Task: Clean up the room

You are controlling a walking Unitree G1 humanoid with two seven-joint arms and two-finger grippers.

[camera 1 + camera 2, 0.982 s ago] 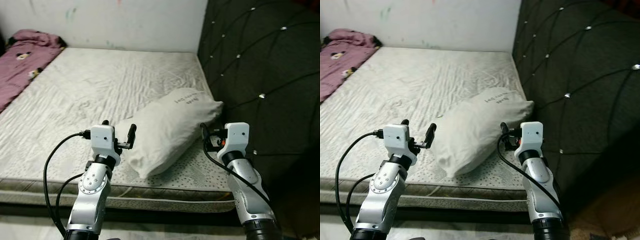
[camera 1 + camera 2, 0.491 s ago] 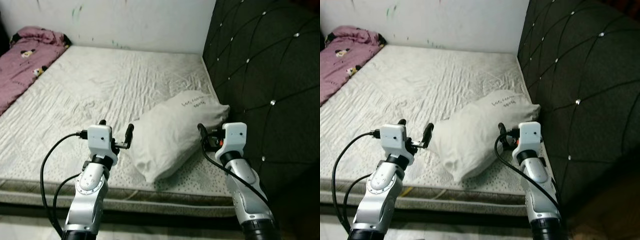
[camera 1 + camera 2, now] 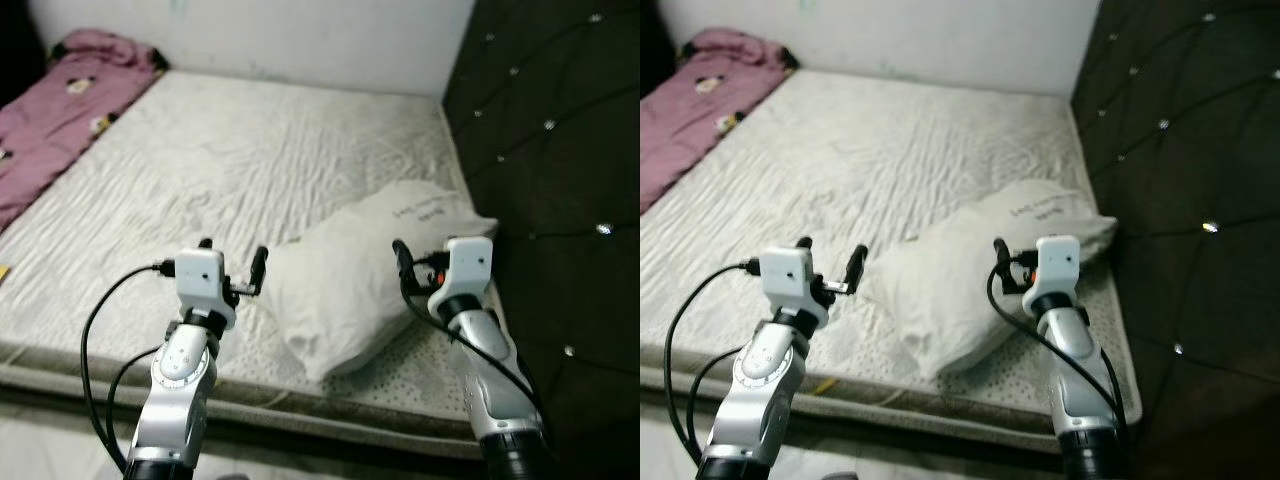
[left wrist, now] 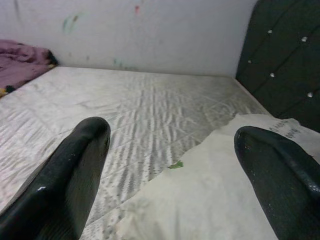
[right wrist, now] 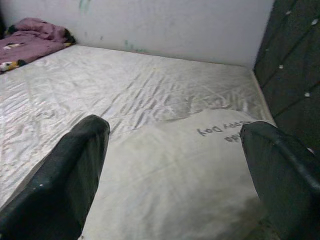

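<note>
— Where does the pillow lie?

— On the bed, at the near corner beside the dark tufted headboard, some printed writing on its upper face.

— And the grippers?

— The left gripper hovers just beside the pillow's near end, jaws released. The right gripper is over the pillow, jaws spread wide and holding nothing.

— Anything else?

— A pink blanket along the bed's far left edge.
</note>
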